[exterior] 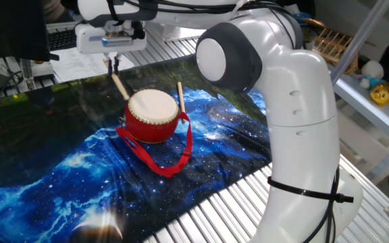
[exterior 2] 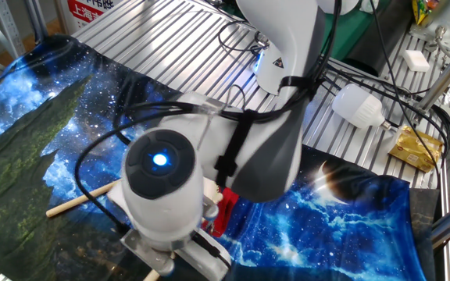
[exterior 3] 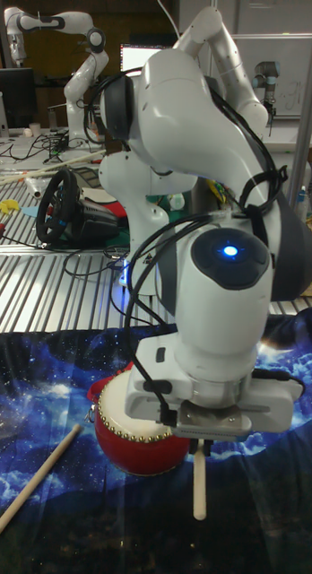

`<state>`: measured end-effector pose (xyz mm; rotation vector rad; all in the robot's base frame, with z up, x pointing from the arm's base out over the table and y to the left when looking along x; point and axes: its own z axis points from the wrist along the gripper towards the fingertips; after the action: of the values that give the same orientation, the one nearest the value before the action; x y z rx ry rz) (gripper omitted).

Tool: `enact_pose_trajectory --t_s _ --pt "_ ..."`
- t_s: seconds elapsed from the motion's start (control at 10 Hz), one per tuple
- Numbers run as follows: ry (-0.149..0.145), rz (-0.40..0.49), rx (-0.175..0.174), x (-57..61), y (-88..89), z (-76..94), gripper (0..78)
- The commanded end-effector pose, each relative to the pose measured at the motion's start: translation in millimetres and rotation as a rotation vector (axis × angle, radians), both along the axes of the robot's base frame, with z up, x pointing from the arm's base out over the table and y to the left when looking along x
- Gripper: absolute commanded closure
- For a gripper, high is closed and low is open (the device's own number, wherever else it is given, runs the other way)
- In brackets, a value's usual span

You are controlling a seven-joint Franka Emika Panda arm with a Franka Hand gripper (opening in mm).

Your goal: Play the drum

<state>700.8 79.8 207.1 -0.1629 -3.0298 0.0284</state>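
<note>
Blue galaxy-print cloth (exterior: 59,169) covers the tabletop, and on it sits the squat red drum with a cream skin top (exterior: 152,115), its red ribbon strap (exterior: 171,160) trailing forward. Above its far edge, the claw (exterior: 115,64) is clamped on a thin wooden stick (exterior: 120,87) angled toward the skin.

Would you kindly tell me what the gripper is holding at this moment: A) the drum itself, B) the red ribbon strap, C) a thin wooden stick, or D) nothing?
C: the gripper is shut on a wooden stick that slants down toward the drum; a second stick lies beside the drum.
</note>
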Motion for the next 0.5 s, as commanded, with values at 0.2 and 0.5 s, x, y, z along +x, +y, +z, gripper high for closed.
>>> enact_pose_trajectory --t_s 0.2,0.5 --pt "-0.003 0.083 -0.002 8.7 -36.6 8.6 76.3" --pt "-0.003 0.106 -0.004 9.7 -53.9 10.6 76.3"
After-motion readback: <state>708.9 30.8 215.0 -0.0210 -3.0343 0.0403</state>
